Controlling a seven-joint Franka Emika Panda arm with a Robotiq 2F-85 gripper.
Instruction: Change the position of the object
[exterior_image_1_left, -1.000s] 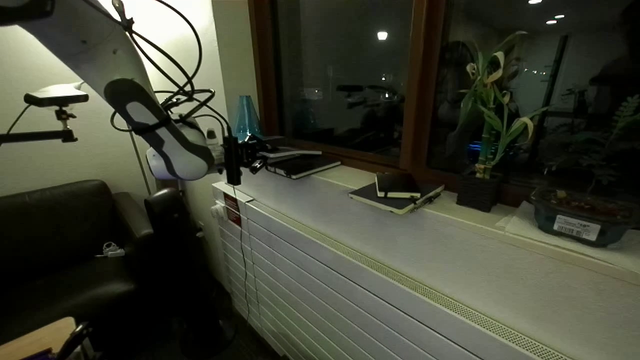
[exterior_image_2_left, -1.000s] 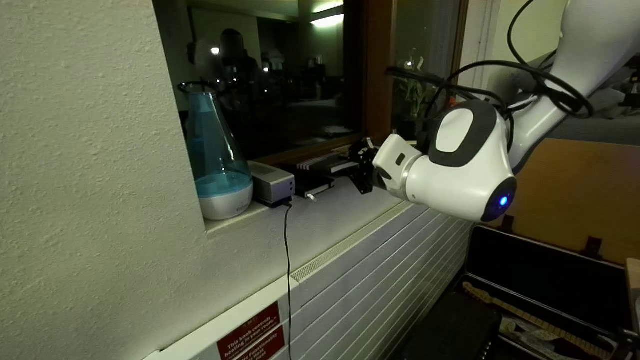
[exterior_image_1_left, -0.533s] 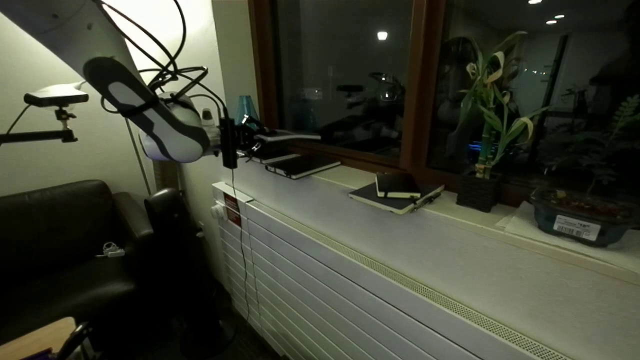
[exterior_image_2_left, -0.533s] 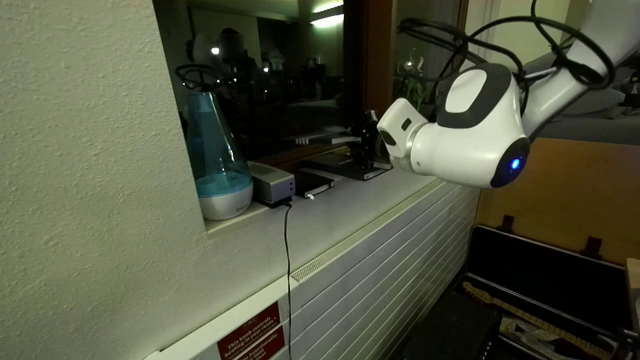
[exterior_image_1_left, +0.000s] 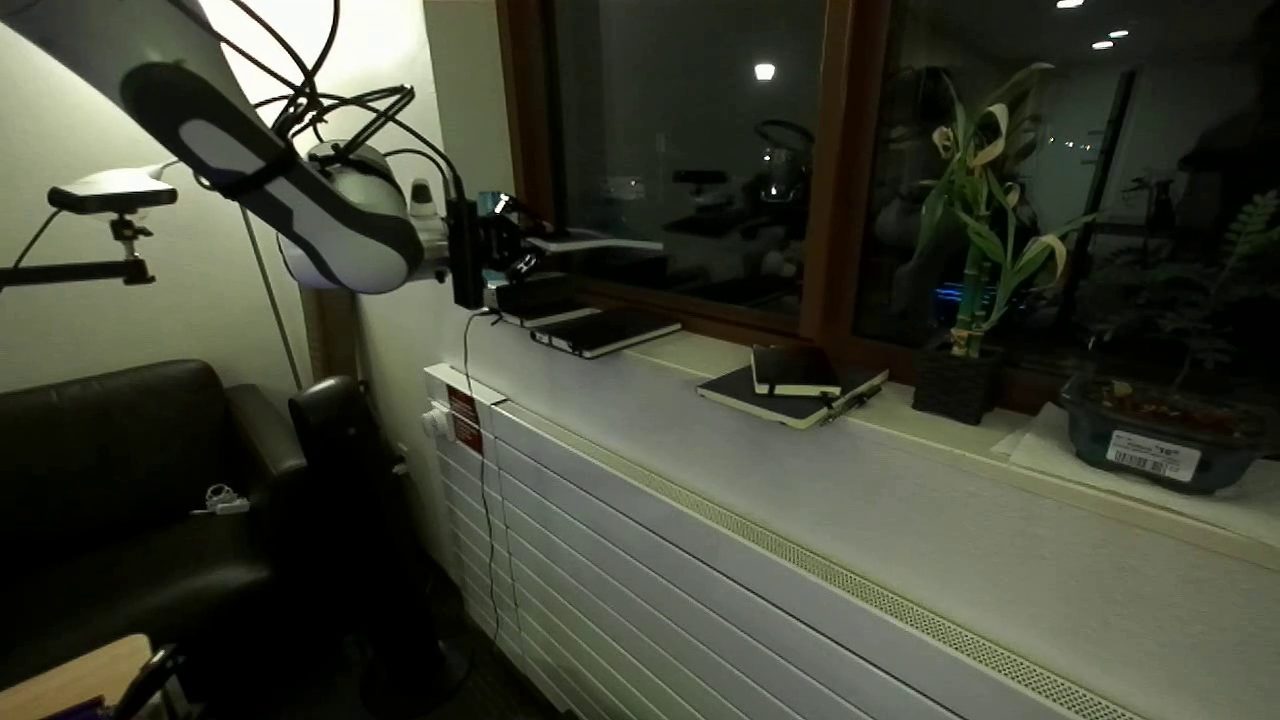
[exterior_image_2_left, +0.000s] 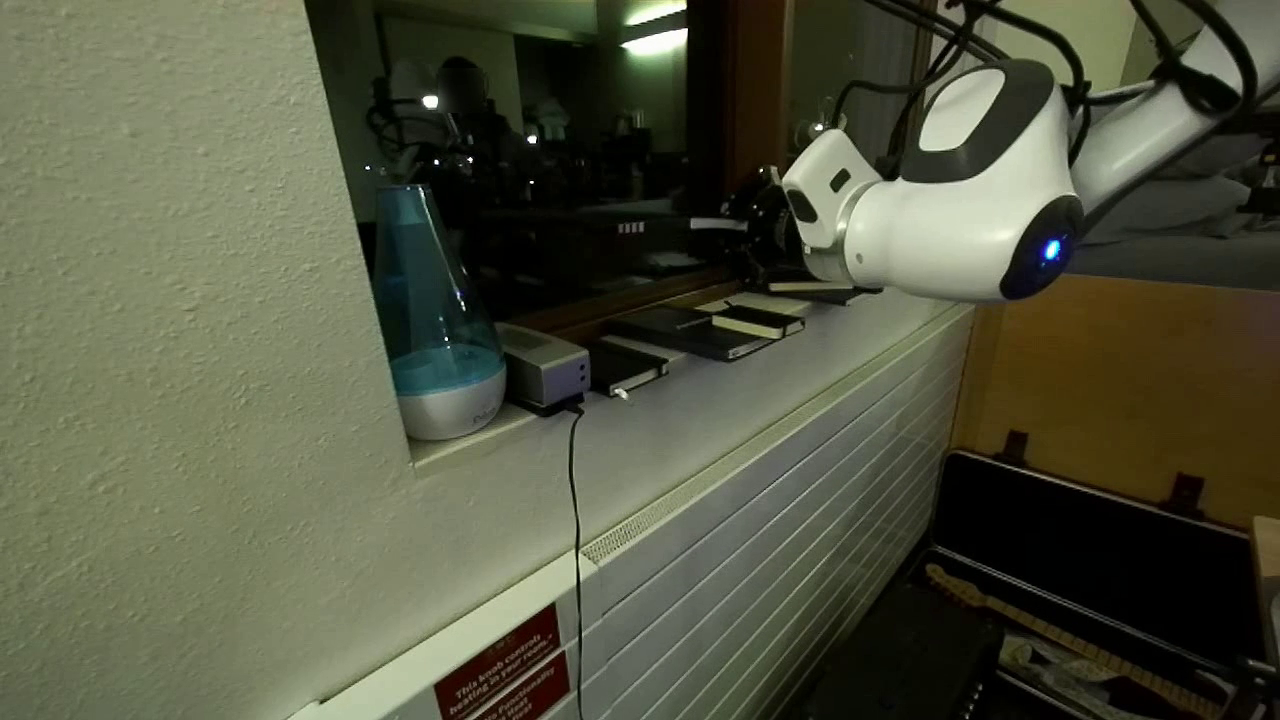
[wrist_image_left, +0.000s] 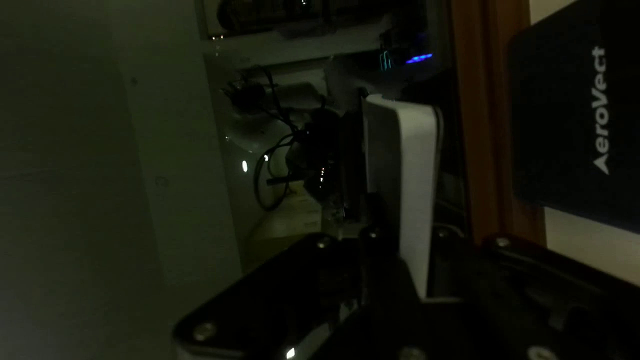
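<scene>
The tool (wrist_image_left: 407, 232) is clamped on a dark-covered notebook (wrist_image_left: 407, 165), whose white page edges show between the jaws in the wrist view. It holds the dark-covered notebook above the tabletop (exterior_image_1_left: 850, 480), near the window (exterior_image_1_left: 690, 90). From left to right in an exterior view, a dark leather sofa (exterior_image_1_left: 110, 450) comes first, well apart from the tool, followed by a red heating sign (exterior_image_2_left: 497, 658) on a white radiator (exterior_image_1_left: 640, 560). Next, a tapered blue humidifier (exterior_image_2_left: 440, 320) is mostly hidden behind the tool. Lower down and farther right, a black notebook (exterior_image_1_left: 605, 332) lies flat on the tabletop. Then a small black notebook (exterior_image_1_left: 795, 368) rests on a larger black notebook (exterior_image_1_left: 740, 391). A lucky bamboo plant (exterior_image_1_left: 974, 270), some leaves yellowed, stands in a dark woven pot (exterior_image_1_left: 958, 390). At the far right, a dark plastic planter (exterior_image_1_left: 1220, 460) with a white barcode label (exterior_image_1_left: 1155, 455) sits on a paper towel (exterior_image_1_left: 1035, 440).
</scene>
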